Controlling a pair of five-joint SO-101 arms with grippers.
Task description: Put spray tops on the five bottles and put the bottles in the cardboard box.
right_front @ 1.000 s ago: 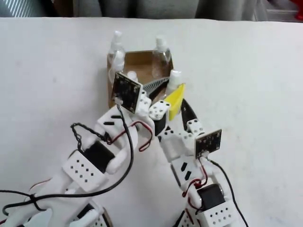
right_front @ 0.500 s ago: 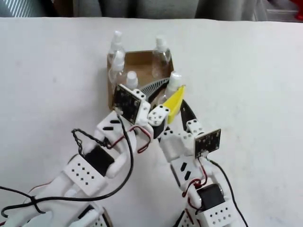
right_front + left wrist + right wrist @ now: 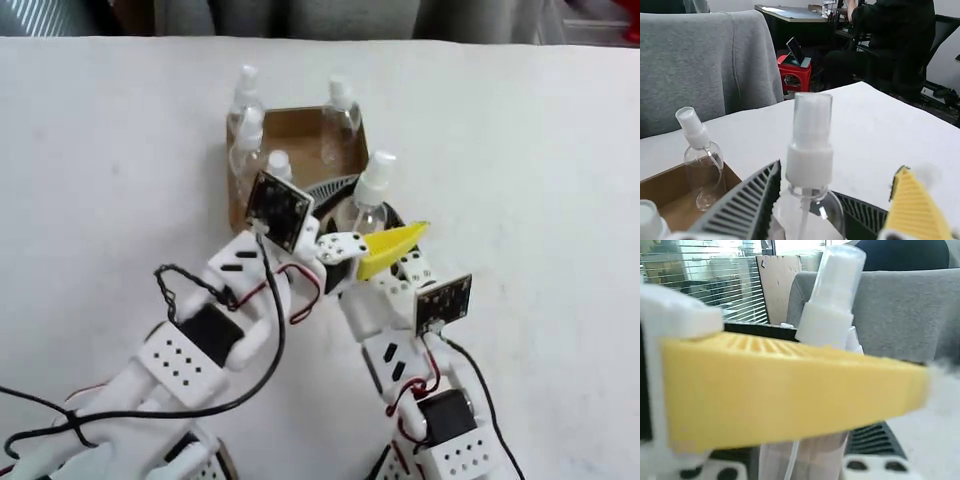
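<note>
A clear bottle (image 3: 368, 208) with a white spray top (image 3: 380, 166) stands at the front right corner of the cardboard box (image 3: 295, 130). My left gripper (image 3: 350, 197) is open around its body, and a grey ribbed finger (image 3: 742, 207) curves round one side of the bottle (image 3: 807, 205). My right gripper (image 3: 400, 246) holds the same bottle (image 3: 807, 455) from the other side, its fingers dark and ribbed. Several other capped bottles (image 3: 340, 112) stand in the box.
One capped bottle (image 3: 700, 165) stands in the box's far corner (image 3: 670, 192) behind the held one. Both arms crowd the table's near middle. Bare white table (image 3: 520, 150) lies to the right and left of the box. A grey-covered chair back (image 3: 705, 60) is beyond the table's edge.
The left gripper has opened so its yellow finger went out to the right. The held bottle shifted a little toward the front right and stands taller. The left wrist edged forward.
</note>
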